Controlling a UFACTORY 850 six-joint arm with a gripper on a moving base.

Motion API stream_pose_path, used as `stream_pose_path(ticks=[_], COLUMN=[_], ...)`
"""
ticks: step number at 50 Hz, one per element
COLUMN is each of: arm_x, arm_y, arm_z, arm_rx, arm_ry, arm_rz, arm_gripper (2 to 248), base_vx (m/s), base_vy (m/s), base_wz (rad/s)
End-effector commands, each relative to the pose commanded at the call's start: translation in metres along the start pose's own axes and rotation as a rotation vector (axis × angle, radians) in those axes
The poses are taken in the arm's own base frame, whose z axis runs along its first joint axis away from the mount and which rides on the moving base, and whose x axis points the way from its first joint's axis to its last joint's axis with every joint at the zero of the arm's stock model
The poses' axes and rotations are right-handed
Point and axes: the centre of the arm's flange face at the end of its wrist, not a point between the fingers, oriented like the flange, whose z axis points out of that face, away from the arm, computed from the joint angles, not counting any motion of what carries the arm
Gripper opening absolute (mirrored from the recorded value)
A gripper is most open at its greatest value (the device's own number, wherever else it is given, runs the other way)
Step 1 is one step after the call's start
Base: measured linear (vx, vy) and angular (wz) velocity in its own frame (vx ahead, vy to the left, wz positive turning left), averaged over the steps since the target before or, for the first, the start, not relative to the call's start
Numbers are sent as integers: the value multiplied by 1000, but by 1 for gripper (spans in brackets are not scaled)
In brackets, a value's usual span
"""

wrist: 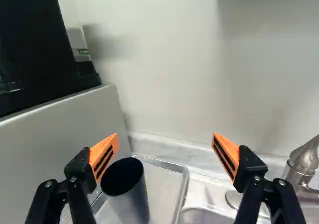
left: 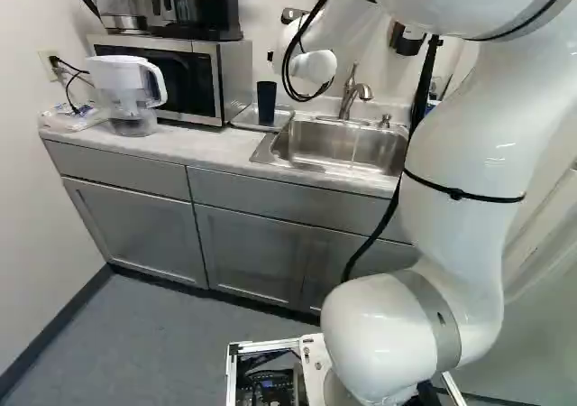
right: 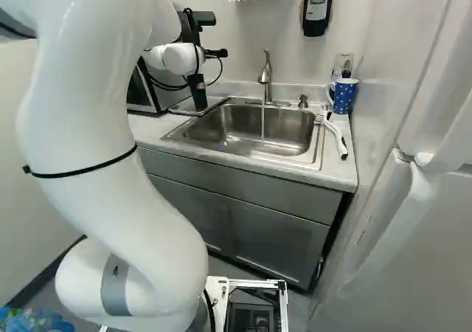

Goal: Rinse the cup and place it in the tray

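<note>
Right base view is showing the claw (right: 200, 33) hanging near the wall, while water is running from the faucet (right: 266, 70) into the sink (right: 221, 125). In the wrist view, the two fingers are standing widely spread, and the cup is appearing near one of them, a little lower. This dark cup (left: 266, 102) is standing upright in the tray (left: 242, 121) on the counter (left: 207, 149), between the microwave (left: 233, 77) and the sink. A blue mug (right: 344, 96) is standing at the sink's other side.

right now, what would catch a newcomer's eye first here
The big white arm, right of the middle in the left base view. Then the dark cup, upright in the tray beside the microwave, and a thin stream of water falling from the faucet into the sink.
</note>
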Motion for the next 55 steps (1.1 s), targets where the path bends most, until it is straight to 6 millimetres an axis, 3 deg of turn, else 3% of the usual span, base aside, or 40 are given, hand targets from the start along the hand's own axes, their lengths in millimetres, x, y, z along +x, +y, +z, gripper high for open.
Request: stream_pose_path(ticks=[41, 55], arm_x=[4, 9], arm_y=[63, 84], arm_z=[-35, -37], arm_rx=[-109, -147], arm_ry=[1, 11], arm_rz=[3, 4], arm_gripper=[247, 247], base_vx=[0, 0], base_vy=[0, 0], base_wz=[0, 0])
